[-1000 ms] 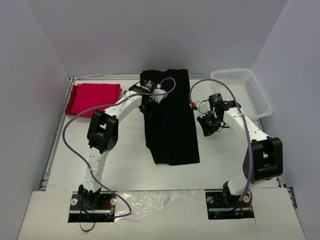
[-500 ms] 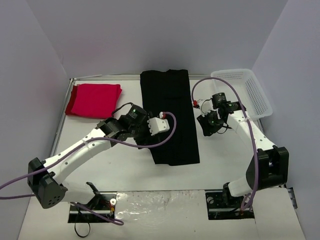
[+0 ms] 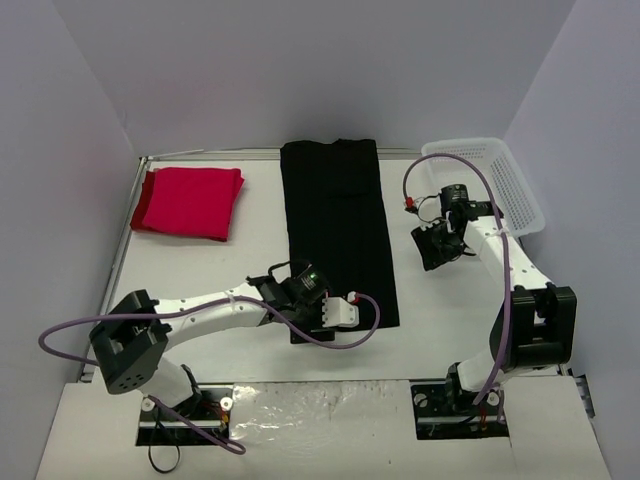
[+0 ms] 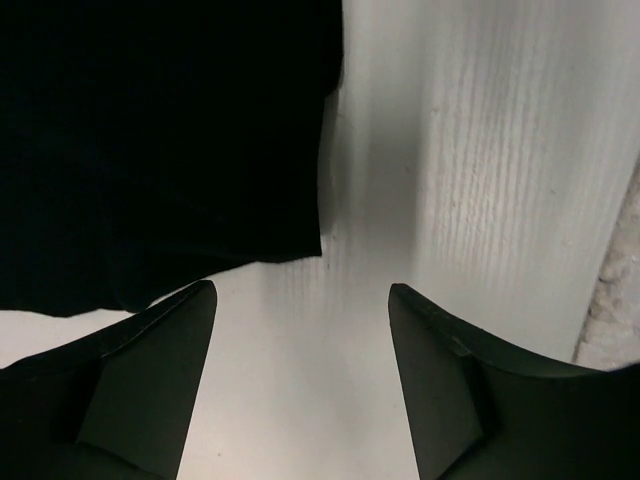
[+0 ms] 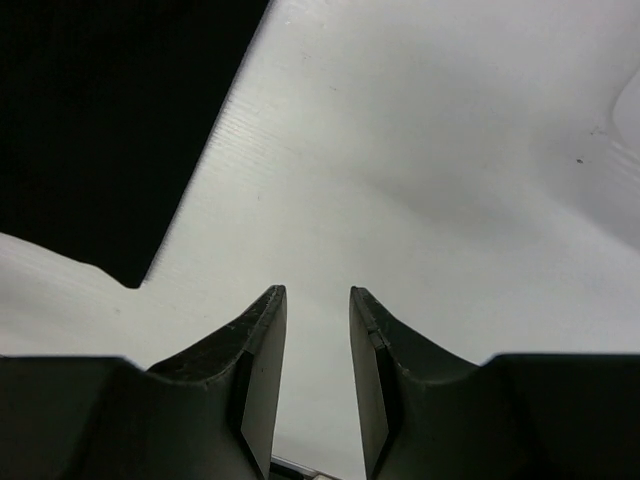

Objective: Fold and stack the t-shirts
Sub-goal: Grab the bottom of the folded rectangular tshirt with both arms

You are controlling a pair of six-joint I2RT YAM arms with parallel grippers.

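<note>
The black t-shirt point(image 3: 340, 235) lies as a long folded strip down the middle of the table. The red t-shirt point(image 3: 188, 201) lies folded at the back left. My left gripper point(image 3: 299, 301) is open and empty, low over the table at the black shirt's near left corner. In the left wrist view that corner of the black shirt point(image 4: 160, 140) lies just ahead of my gripper point(image 4: 300, 305). My right gripper point(image 3: 433, 249) hovers to the right of the black shirt, apart from it. In the right wrist view my gripper point(image 5: 317, 300) has its jaws a narrow gap apart, with nothing between them. The black shirt's edge point(image 5: 100, 120) shows at upper left.
A white mesh basket point(image 3: 497, 180) stands at the back right, just behind the right arm. Grey walls close in the back and sides. The left arm's purple cable point(image 3: 345, 338) loops over the table by the black shirt's near edge.
My left arm has swung from the back of the black shirt down to its near left corner. My right gripper has drifted slightly right and back. The shirts have not moved.
</note>
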